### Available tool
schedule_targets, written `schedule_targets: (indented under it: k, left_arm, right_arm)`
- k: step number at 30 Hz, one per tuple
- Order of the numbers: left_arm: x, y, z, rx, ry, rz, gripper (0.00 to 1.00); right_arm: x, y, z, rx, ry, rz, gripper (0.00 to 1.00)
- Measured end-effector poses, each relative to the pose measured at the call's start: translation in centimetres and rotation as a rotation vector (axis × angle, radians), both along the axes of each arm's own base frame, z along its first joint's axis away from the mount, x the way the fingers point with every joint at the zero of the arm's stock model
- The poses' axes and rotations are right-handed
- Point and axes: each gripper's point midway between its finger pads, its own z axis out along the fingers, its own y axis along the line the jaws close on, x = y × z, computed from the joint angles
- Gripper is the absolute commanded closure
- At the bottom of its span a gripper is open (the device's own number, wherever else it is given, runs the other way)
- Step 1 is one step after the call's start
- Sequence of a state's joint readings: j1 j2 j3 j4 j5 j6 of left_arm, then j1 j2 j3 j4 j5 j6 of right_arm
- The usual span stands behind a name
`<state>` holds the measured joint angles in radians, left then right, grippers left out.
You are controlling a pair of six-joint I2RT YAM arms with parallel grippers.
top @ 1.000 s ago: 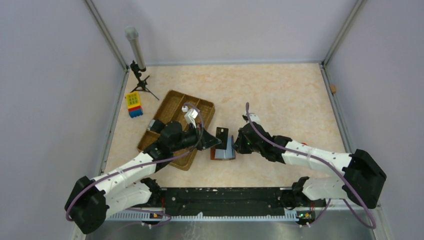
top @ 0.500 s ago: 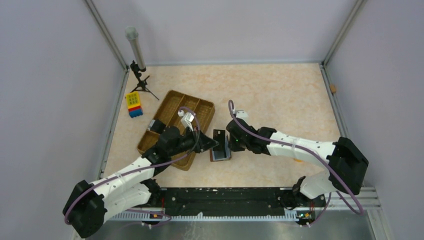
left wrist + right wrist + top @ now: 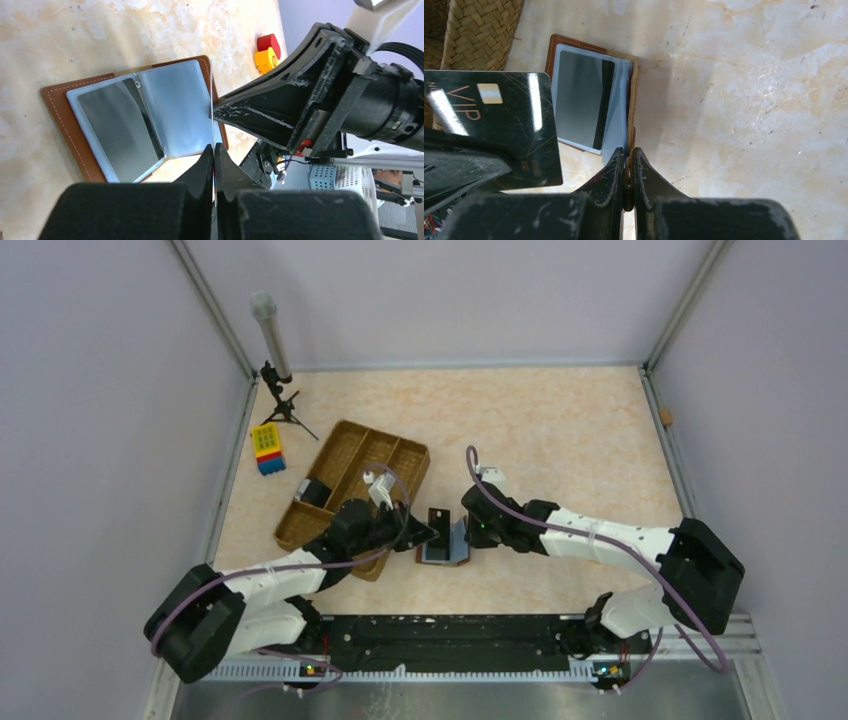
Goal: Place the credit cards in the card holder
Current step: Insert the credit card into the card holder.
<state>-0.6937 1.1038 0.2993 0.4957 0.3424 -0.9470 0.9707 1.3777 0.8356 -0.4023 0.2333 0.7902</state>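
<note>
1. The card holder point(image 3: 443, 552) is open, its right-hand flap held up off the tabletop, close to the middle of the near edge. Its brown cover faces down and its pale clear pockets face up.
2. A glossy grey card point(image 3: 579, 97) sits in one of those pockets.
3. A second credit card point(image 3: 499, 117), black with gold "VIP" lettering and a chip, stands on edge just above the open holder. I cannot tell whether it touches the pockets.
4. The left gripper point(image 3: 213, 147) pinches that black card by its rim, fingers closed tight on it. From its own wrist camera the card shows only as a thin line.
5. The right gripper point(image 3: 628, 161) is clamped on the brown edge of the holder's right-hand flap, just beside the black card.
6. A woven tray point(image 3: 350, 455) with compartments sits just left of the holder, toward the left edge; the left arm reaches across its near corner.
7. A yellow-and-blue block point(image 3: 267, 448) rests by the left edge.
8. A small tripod point(image 3: 280, 405) carrying an upright tube stands in the far left corner.
</note>
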Motion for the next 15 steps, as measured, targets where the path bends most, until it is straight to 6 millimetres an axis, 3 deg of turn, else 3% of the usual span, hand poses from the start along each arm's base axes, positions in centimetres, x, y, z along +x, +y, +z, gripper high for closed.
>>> schedule_targets:
  k: [9,15]
  left_arm:
    - [0.3,-0.6,-4.1,0.036,0.083,-0.008,1.0]
    - [0.0,-0.9,-5.3,0.043,0.106,-0.032,1.0]
  right_arm:
    - [0.2,-1.3,-1.3,0.025,0.026,-0.038,1.0]
    - [0.3,-1.8,-2.3,0.046,0.047,-0.052,1.0]
